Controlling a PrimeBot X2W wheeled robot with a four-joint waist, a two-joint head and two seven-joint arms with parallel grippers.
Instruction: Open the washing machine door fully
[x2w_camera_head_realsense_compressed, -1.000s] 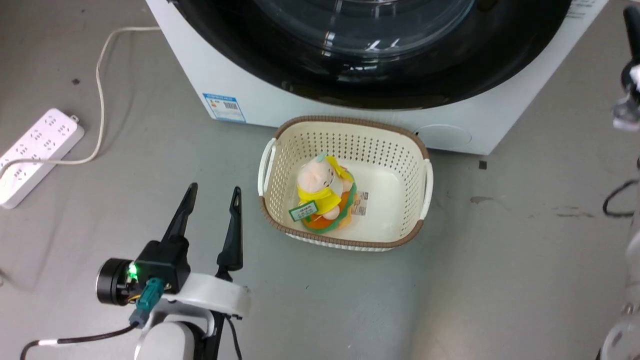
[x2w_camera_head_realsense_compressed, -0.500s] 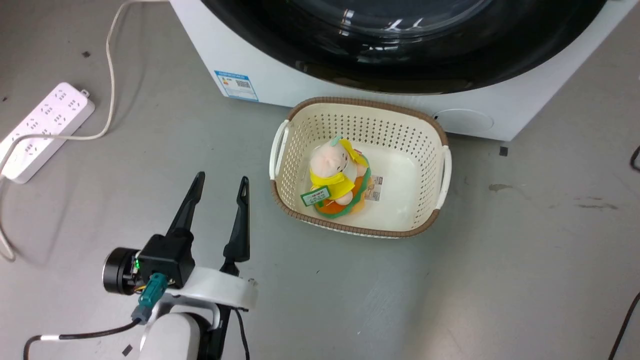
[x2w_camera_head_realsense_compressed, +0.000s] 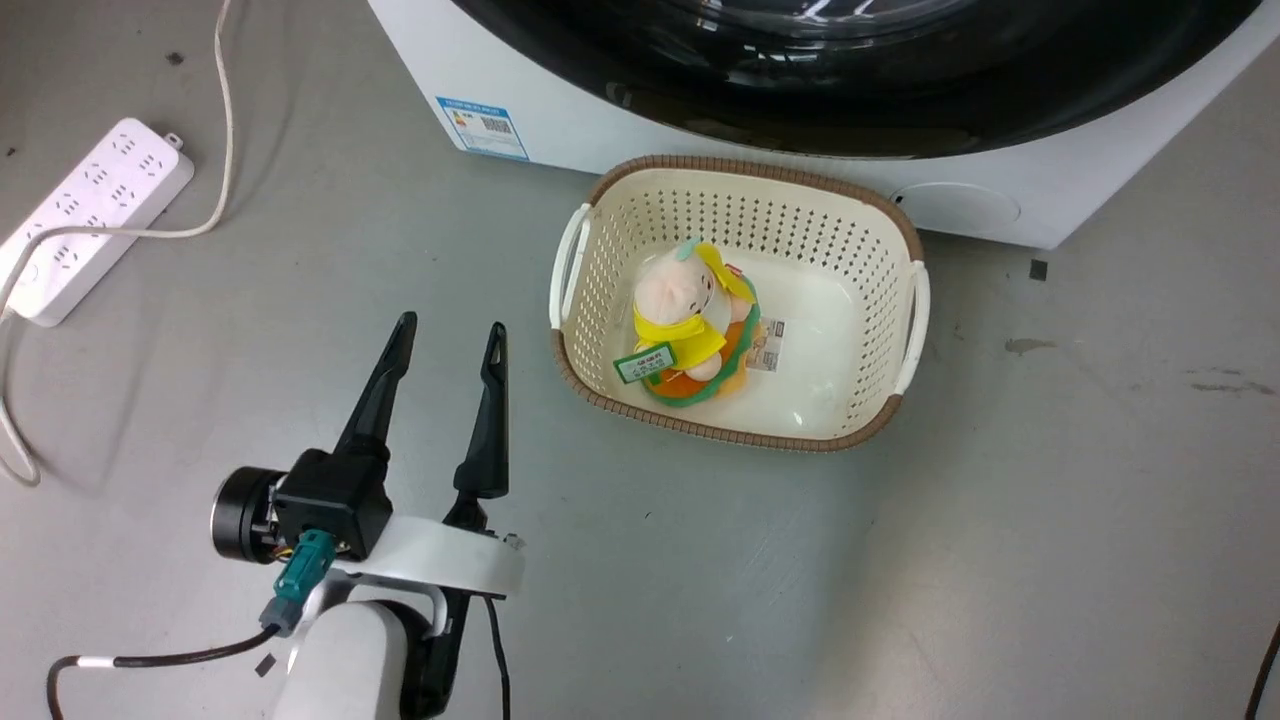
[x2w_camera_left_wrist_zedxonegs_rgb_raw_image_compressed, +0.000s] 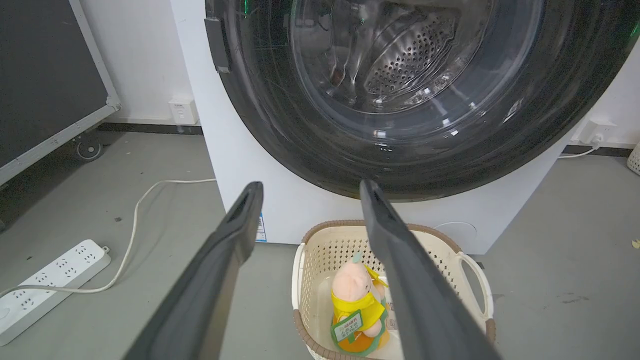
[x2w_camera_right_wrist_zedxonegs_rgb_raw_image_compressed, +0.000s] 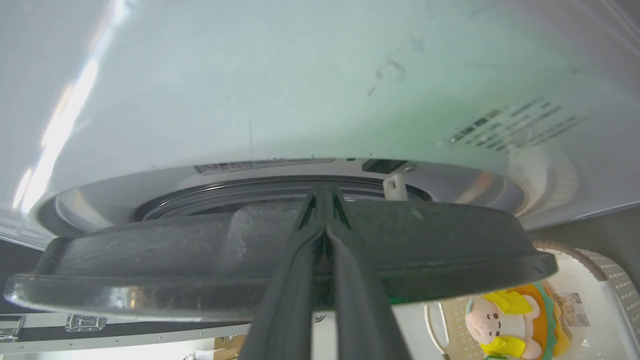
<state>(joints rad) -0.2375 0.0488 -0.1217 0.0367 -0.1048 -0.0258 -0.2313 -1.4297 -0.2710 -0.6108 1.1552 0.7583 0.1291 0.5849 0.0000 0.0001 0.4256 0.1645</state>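
Note:
The washing machine (x2w_camera_head_realsense_compressed: 600, 130) is a white front-loader with a blue label (x2w_camera_head_realsense_compressed: 482, 127) low on its front. Its glossy black round door (x2w_camera_head_realsense_compressed: 850, 90) fills the head view's top edge. In the right wrist view the door (x2w_camera_right_wrist_zedxonegs_rgb_raw_image_compressed: 200, 260) stands slightly ajar from the machine front (x2w_camera_right_wrist_zedxonegs_rgb_raw_image_compressed: 300, 75), and its white latch hook (x2w_camera_right_wrist_zedxonegs_rgb_raw_image_compressed: 395, 186) is visible. My right gripper (x2w_camera_right_wrist_zedxonegs_rgb_raw_image_compressed: 324, 192) is shut, its tips reaching over the door's rim into that gap. My left gripper (x2w_camera_head_realsense_compressed: 451, 325) hangs open over the floor, holding nothing. In the left wrist view this gripper (x2w_camera_left_wrist_zedxonegs_rgb_raw_image_compressed: 311, 186) points towards the door (x2w_camera_left_wrist_zedxonegs_rgb_raw_image_compressed: 310, 135).
A cream perforated basket (x2w_camera_head_realsense_compressed: 740, 168) holding a plush toy (x2w_camera_head_realsense_compressed: 685, 320) sits on the floor right in front of the machine. A white power strip (x2w_camera_head_realsense_compressed: 90, 215) with its cable lies at the left. Grey floor spreads to the right.
The head camera has moved: machine, basket and power strip slid up and to the right in the picture. The right arm left the picture's right edge. The left gripper stayed open.

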